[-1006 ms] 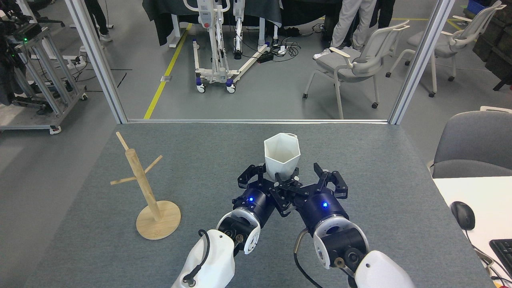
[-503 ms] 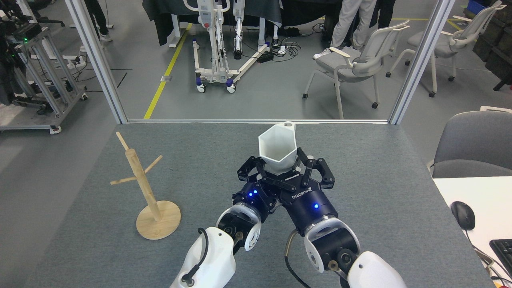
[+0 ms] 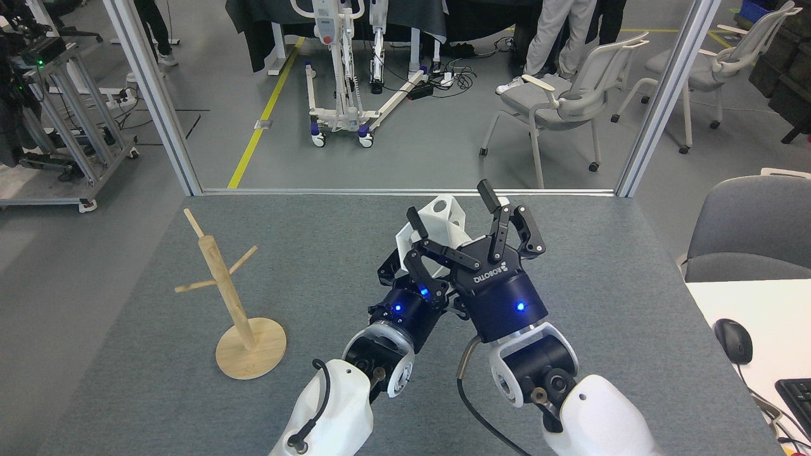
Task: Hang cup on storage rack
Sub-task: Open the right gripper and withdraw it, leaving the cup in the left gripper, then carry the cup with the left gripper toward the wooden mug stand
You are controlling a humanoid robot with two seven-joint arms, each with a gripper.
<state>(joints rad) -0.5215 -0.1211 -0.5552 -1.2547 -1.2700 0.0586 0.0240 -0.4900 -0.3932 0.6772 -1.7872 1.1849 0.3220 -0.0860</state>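
Far left on the grey table (image 3: 329, 234), the storage rack (image 3: 223, 283): upright on its round base, pegs bare, well apart from everything else. Right of it, at the table's middle, the left gripper (image 3: 399, 269), partly hidden behind the other gripper, its jaws closed on the cup. Above and beyond it, the cup (image 3: 437, 221), off the table and tipped over toward the left, mouth no longer facing up as a moment ago. Then the right gripper (image 3: 450, 206), risen and swung in over the left, jaws apart and empty. Looks like a handover or a regrasp, made to turn the cup so its pierced tab can meet a peg. Next, probably, a carry leftward to the rack. Hanging not yet begun.
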